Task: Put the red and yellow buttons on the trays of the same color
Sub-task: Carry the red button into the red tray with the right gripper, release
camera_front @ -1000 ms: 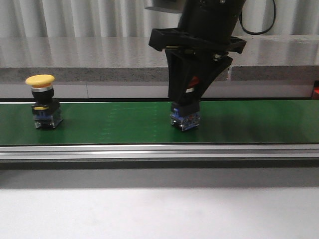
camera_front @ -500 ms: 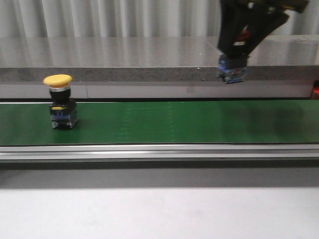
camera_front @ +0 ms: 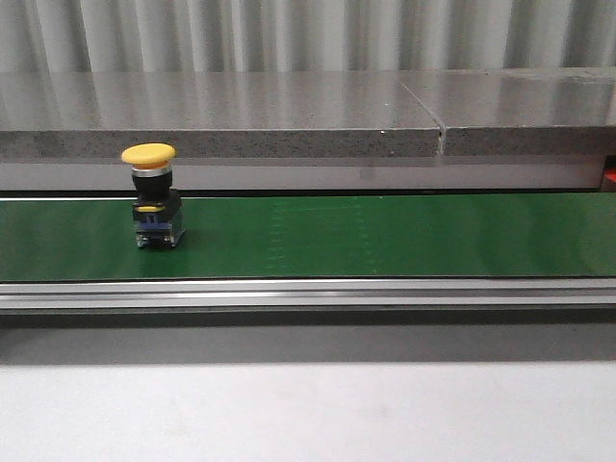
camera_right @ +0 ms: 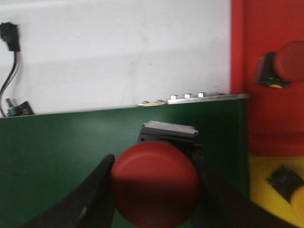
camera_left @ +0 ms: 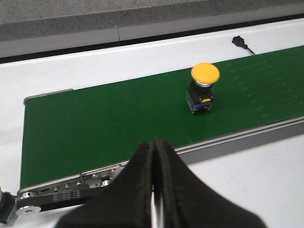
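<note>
A yellow mushroom button (camera_front: 149, 154) on a black and blue base stands on the green belt (camera_front: 385, 236) at the left; it also shows in the left wrist view (camera_left: 204, 74). My left gripper (camera_left: 154, 145) is shut and empty, near the belt's near rail, apart from that button. My right gripper (camera_right: 154, 178) is shut on a red button (camera_right: 155, 183) and holds it above the belt end. A red tray (camera_right: 270, 28) holds another red button (camera_right: 290, 61). A yellow tray (camera_right: 266, 190) below it holds a button base (camera_right: 285, 180). Neither arm shows in the front view.
A grey stone ledge (camera_front: 289, 115) runs behind the belt. A metal rail (camera_front: 308, 294) edges the belt's near side. A black cable plug (camera_left: 240, 42) lies on the white table beyond the belt. Another cable and connector (camera_right: 12, 71) lie at the table's far side.
The right arm has lifted the red button off the belt and left the front view to the upper right. The yellow button has ridden the belt to the right.
</note>
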